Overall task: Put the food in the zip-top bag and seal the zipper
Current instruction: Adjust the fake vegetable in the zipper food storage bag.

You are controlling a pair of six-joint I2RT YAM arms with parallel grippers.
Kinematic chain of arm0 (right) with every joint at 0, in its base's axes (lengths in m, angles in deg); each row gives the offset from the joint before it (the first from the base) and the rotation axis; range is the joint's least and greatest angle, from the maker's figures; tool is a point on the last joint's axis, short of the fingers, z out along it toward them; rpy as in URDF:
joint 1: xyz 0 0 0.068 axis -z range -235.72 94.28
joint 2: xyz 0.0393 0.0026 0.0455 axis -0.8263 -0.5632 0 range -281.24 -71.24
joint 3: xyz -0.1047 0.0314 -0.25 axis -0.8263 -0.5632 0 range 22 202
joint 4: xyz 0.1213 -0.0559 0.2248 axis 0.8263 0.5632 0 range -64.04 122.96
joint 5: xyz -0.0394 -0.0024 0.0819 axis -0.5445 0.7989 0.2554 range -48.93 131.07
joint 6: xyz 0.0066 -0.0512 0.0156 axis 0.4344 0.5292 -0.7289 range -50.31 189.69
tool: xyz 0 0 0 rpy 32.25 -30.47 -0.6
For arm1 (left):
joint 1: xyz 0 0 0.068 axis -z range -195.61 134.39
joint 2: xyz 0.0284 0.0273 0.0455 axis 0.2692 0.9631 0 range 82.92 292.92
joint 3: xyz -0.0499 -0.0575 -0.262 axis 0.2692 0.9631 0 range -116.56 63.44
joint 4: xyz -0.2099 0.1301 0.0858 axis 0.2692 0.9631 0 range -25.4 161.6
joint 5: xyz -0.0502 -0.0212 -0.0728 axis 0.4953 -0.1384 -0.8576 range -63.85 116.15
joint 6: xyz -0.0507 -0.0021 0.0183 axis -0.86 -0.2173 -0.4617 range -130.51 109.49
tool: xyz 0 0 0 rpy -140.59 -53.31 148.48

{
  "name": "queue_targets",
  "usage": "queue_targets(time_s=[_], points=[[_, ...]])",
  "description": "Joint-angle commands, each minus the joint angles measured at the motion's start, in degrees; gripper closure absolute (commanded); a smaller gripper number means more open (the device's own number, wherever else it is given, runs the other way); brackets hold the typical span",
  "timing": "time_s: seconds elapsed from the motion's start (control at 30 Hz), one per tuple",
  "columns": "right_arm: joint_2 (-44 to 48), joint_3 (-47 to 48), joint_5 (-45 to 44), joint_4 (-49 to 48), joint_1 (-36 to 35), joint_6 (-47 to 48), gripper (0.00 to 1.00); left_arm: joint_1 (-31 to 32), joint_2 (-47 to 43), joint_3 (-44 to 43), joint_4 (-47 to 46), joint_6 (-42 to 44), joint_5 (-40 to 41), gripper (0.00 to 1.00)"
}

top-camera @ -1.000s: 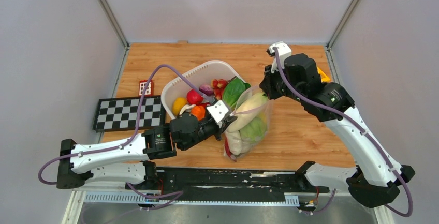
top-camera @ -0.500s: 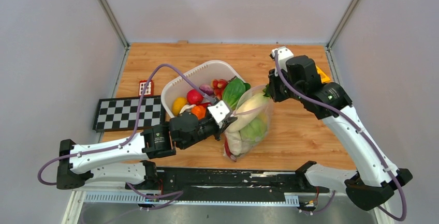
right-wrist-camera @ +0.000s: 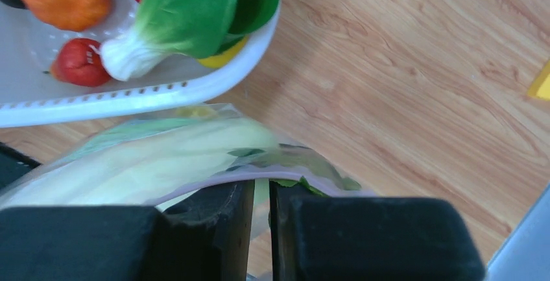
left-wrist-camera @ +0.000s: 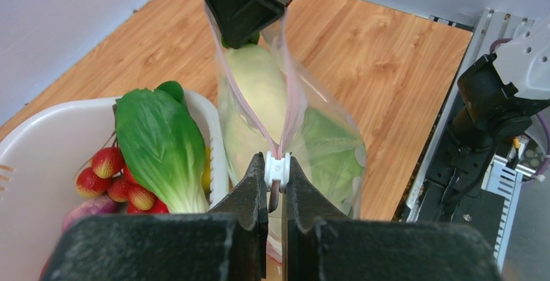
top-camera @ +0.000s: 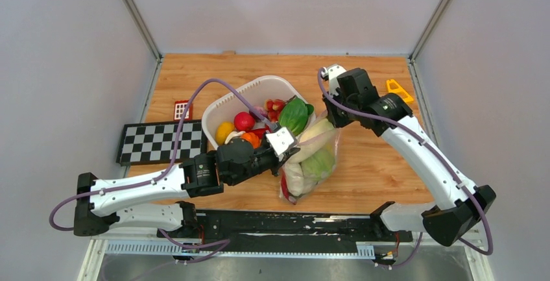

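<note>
Overhead, the clear floppy zip-top bag with pale pink spots hangs slack between the two grippers, just beside the near right rim of the white plastic tub and resting on the light wooden table. The left gripper has its jaws pressed together on the bag's near end. In its wrist view the black fingers pinch the small white slider of the thin pale pink zipper.

From there the two pink edges part and run up to the right gripper at the far end, leaving the mouth gaping between them. In the right wrist view that gripper's jaws stand only a narrow slit apart, with the pink strip lying across their tips. Whether they actually pinch it cannot be told.

Inside the bag sit a long pale toy radish and a light green leafy piece. A dark green leafy toy vegetable leans over the tub's rim next to the bag, and small red toy berries lie in the tub.
</note>
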Motion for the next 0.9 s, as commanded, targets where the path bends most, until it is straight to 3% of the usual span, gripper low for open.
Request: queue_targets(time_s=[0.0, 0.27, 0.47, 0.63, 0.87], points=[[-1.1, -3.5, -6.37, 0.87, 0.19, 0.41, 0.84, -0.23, -1.0, -2.64, -2.02, 1.53, 0.04, 1.0], [4.63, -1.59, 9.64, -0.9, 0.22, 0.99, 0.71, -0.23, -2.62, -1.7, -2.09, 1.67, 1.62, 1.0], [12.31, 3.24, 4.15, -3.63, 0.3, -1.89, 0.61, -0.23, -3.36, -1.09, -2.39, 1.64, 1.94, 1.0], [15.22, 1.06, -3.33, -5.6, 0.59, -4.36, 0.64, -0.22, -3.98, -0.97, -2.29, 1.62, 1.34, 1.0], [12.13, -5.26, -0.97, -8.47, 1.62, -6.46, 0.6, -0.23, -4.04, -0.95, -1.89, 1.63, 0.65, 1.0]])
